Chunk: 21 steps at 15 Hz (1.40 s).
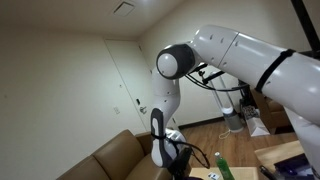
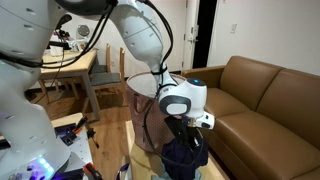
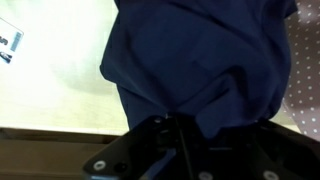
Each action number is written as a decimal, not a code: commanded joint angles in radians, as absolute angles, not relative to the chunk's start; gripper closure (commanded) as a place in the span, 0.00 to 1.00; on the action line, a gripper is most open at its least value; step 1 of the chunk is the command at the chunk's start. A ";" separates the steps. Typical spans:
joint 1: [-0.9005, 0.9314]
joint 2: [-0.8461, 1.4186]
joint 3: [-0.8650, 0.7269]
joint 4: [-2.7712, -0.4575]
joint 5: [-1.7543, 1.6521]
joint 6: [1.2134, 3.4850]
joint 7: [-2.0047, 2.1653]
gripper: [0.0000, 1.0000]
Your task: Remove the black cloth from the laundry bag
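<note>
The cloth (image 3: 200, 60) is dark navy, almost black, and fills most of the wrist view, bunched right at my jaws. In an exterior view it hangs from my gripper (image 2: 186, 136) as a dark bundle (image 2: 184, 158). The gripper is shut on the cloth and holds it beside and slightly in front of the laundry bag (image 2: 146, 108), a pinkish-brown fabric bag. The bag's dotted fabric (image 3: 306, 80) shows at the right edge of the wrist view. In an exterior view the gripper (image 1: 166, 152) is low in the frame, and the cloth is hard to make out there.
A brown leather sofa (image 2: 265, 100) stands close beside the bag and also shows in an exterior view (image 1: 108, 156). A green bottle (image 1: 220, 164) stands near the gripper. Wooden chairs and a desk (image 2: 85, 80) are behind. A pale surface (image 3: 50, 90) lies below the cloth.
</note>
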State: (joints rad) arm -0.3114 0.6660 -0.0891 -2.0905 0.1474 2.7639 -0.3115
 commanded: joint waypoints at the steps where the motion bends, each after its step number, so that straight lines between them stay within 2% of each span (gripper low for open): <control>1: -0.324 0.723 -0.069 -2.084 0.122 2.743 -0.276 0.92; 9: -0.337 0.843 -0.062 -2.042 0.121 2.779 -0.268 0.92; 10: -0.346 0.843 -0.051 -2.046 0.123 2.785 -0.280 0.59; 12: -0.361 0.839 -0.033 -2.051 0.130 2.786 -0.291 0.52; 19: -0.428 0.624 0.011 -2.212 0.168 2.728 -0.309 0.06; 21: -0.467 0.514 0.032 -2.269 0.194 2.701 -0.329 0.01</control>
State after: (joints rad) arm -0.3969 0.7005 -0.0125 -2.1445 0.1592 2.7496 -0.3003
